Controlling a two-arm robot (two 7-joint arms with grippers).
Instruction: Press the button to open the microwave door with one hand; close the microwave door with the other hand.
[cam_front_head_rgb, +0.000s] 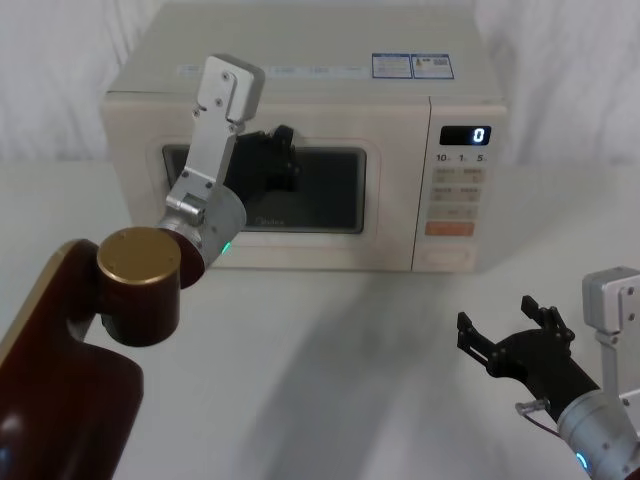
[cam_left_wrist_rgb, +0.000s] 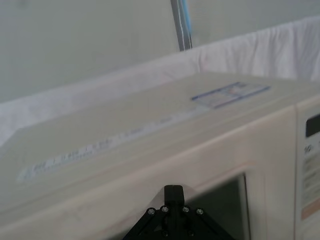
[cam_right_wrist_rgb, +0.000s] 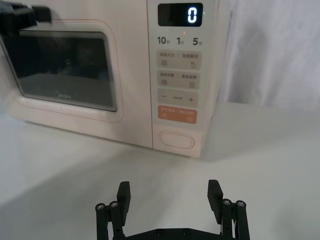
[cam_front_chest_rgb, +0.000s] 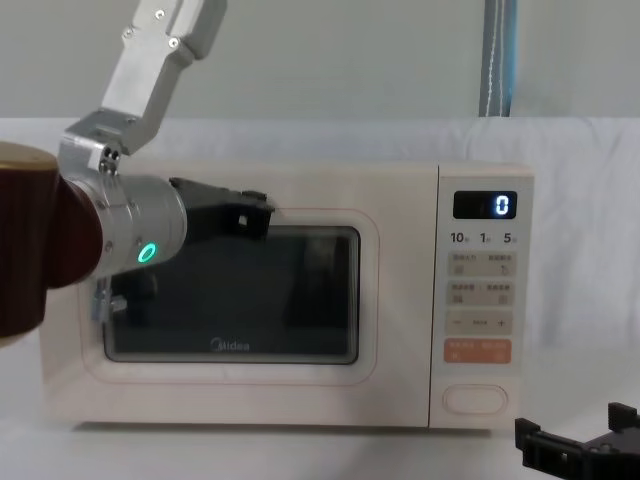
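The boxy cream-white microwave oven (cam_front_head_rgb: 300, 160) sits square at the back of the white table (cam_front_head_rgb: 330, 380), its front edge facing the robot and a broad bare stretch of tabletop lying between it and the right arm. Its large cream-white microwave door (cam_front_chest_rgb: 230, 300) with the dark rounded glass window lies flush with the front, no gap showing along its seam with the narrow control panel (cam_front_chest_rgb: 482, 300). High on that panel the display (cam_right_wrist_rgb: 181, 14) glows "0". Below it comes the orange rectangular key (cam_right_wrist_rgb: 177, 115), and just under that, at the panel's bottom edge, the wide oval cream-white button (cam_right_wrist_rgb: 176, 140), untouched.

The black angular left gripper (cam_front_head_rgb: 275, 160) is up against the door's upper part, over the window's top edge; I cannot tell whether its fingers are spread or closed. The black angular right gripper (cam_right_wrist_rgb: 170, 197) hangs low over the table, well apart from the oven and in line with the control panel, fingers (cam_right_wrist_rgb: 215, 195) spread wide and holding nothing, with free tabletop all round it.
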